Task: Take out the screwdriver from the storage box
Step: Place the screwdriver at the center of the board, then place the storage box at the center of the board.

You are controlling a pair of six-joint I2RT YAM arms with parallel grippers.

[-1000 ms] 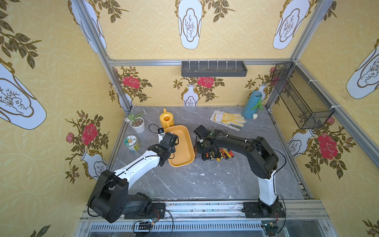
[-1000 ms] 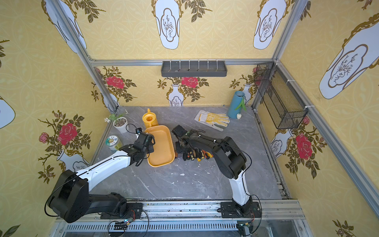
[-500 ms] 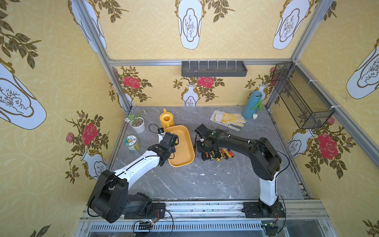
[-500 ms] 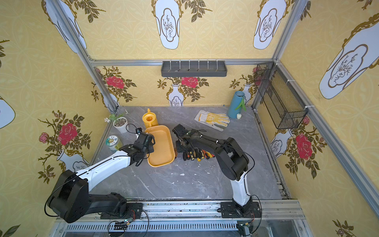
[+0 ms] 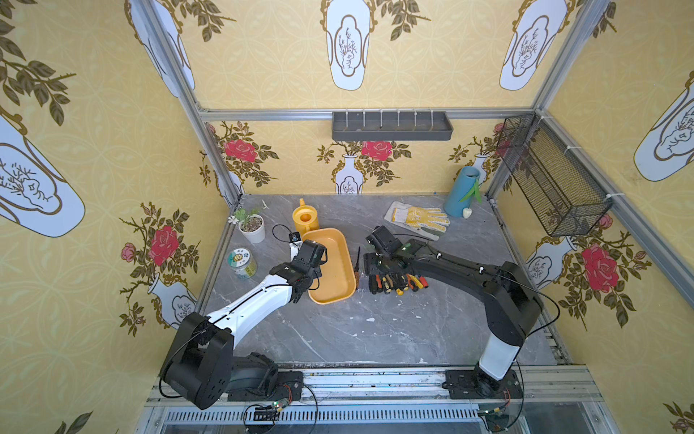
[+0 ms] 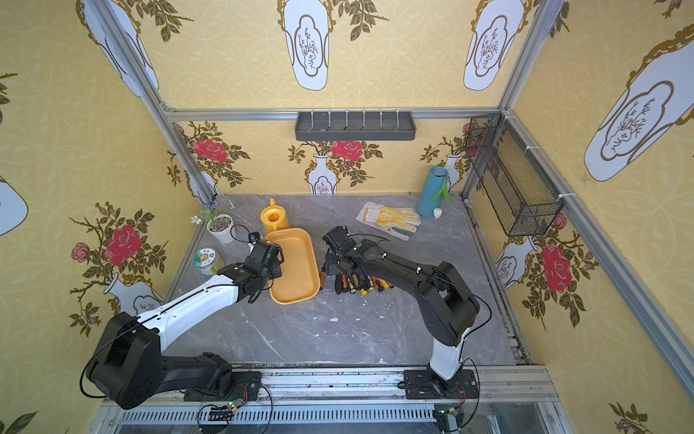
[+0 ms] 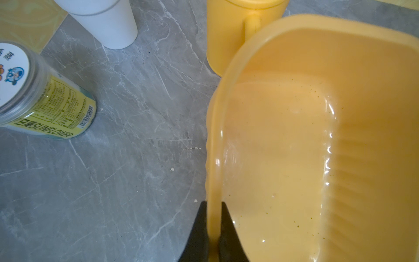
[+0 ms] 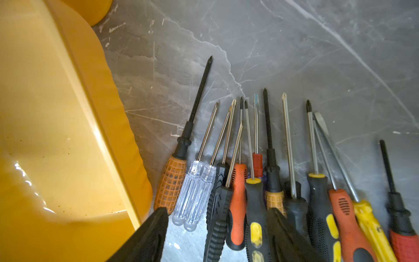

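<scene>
Twelve or so screwdrivers [image 8: 272, 172]: in a row on the grey table [image 5: 375, 330], at 3 o'clock from the storage box [image 5: 332, 263], tips toward 12 o'clock.
Orange-handled screwdriver [image 8: 172, 183]: the one nearest the box, just beside its wall.
Box place: left of the middle of the table in both top views.
Left gripper [image 7: 213, 204]: fingers pinched tight on the box rim, on its 9 o'clock side.
Right gripper [image 8: 215, 236]: fingers wide apart over the handles, holding nothing.
Watering can [image 5: 306, 220]: yellow, at 11 o'clock from the box.
Jar [image 5: 242, 263]: at 9 o'clock.
Glove [image 5: 417, 220]: at 2 o'clock.
</scene>
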